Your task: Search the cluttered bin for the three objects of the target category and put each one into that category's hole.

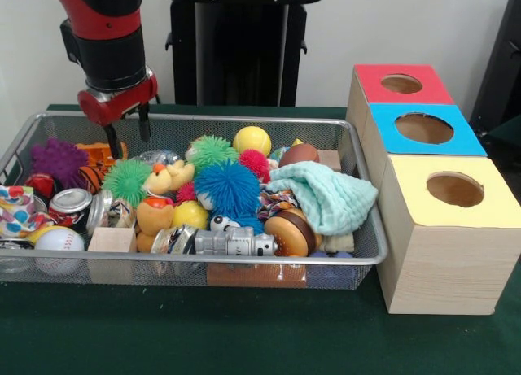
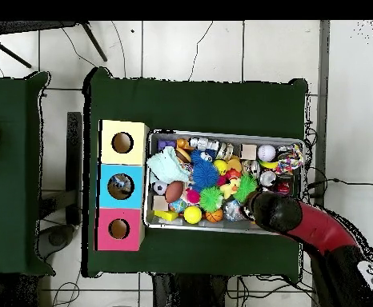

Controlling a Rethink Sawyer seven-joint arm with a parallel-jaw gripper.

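The silver wire-mesh bin lies on the green table, packed with toys; it also shows in the overhead view. My gripper is open and empty. It hangs just above the bin's far left part, over an orange toy and a green spiky ball. To the bin's right stand three wooden boxes, each with a round hole: red top, blue top, yellow top. In the overhead view the arm hides the gripper.
The bin holds a blue spiky ball, a purple one, a pink one, a yellow ball, a mint cloth, a silver robot toy, a baseball and a can.
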